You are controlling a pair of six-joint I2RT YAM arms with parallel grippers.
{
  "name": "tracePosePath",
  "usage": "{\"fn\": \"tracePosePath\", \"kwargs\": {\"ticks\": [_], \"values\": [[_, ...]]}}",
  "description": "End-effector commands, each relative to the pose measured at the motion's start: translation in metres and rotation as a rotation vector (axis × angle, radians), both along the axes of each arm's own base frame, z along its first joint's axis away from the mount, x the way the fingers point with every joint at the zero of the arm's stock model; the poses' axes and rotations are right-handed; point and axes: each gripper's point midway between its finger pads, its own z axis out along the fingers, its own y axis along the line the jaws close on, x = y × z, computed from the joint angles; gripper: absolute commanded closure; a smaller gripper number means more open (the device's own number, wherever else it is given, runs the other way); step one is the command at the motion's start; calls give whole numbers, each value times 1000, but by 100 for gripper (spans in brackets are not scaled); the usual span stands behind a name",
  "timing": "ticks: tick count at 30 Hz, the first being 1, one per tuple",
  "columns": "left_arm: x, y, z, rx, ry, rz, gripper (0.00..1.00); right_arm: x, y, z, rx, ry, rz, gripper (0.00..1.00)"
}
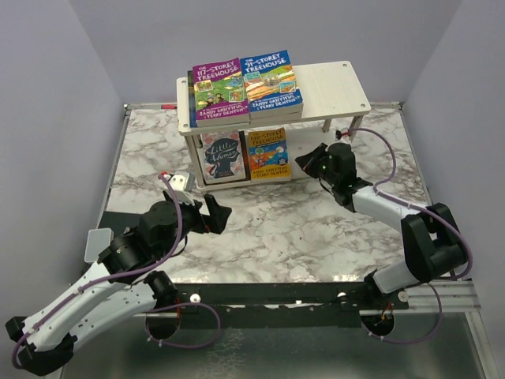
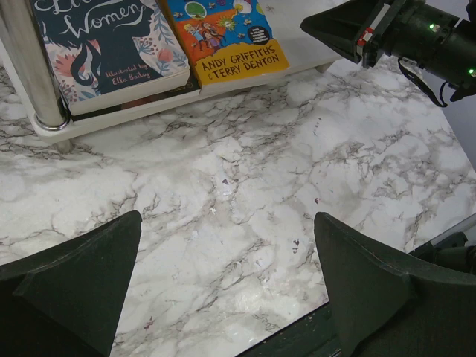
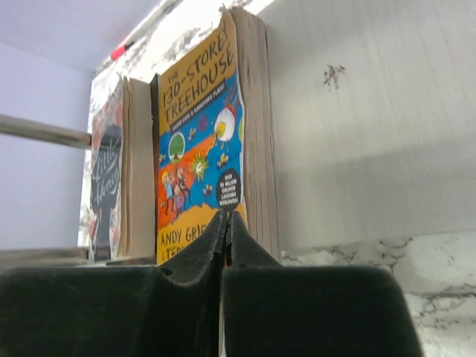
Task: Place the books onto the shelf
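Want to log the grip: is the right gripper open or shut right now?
Shut. In the right wrist view the right gripper has its fingers pressed together, no gap, nothing between them, facing the orange book.

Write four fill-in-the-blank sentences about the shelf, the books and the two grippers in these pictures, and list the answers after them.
1. The purple book lies on the ___ tier of the shelf.
2. On the lower tier, the orange book sits beside the floral book, titled Little ___.
3. The left gripper is ___ above the table.
4. The right gripper is ___, pointing at the orange book.
Answers: top; Women; open; shut.
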Motion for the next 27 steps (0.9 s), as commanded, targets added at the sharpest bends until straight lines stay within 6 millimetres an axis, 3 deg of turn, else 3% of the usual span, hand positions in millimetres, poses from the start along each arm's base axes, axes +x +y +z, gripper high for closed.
{"fn": "tracePosePath", "kwargs": {"ticks": [1,10,18,27], "values": [[0,0,2,-6,-17,-14,1,24,-7,2,36,-54,-135,99],[-1,1,4,-16,-25,-12,1,42,-7,-29,49,-50,-300,100],[-3,2,6,-24,-30,-14,1,62,18,-48,83,-16,-285,99],[-4,1,7,-30,-34,-23,1,74,40,-54,83,-20,-201,99]]}}
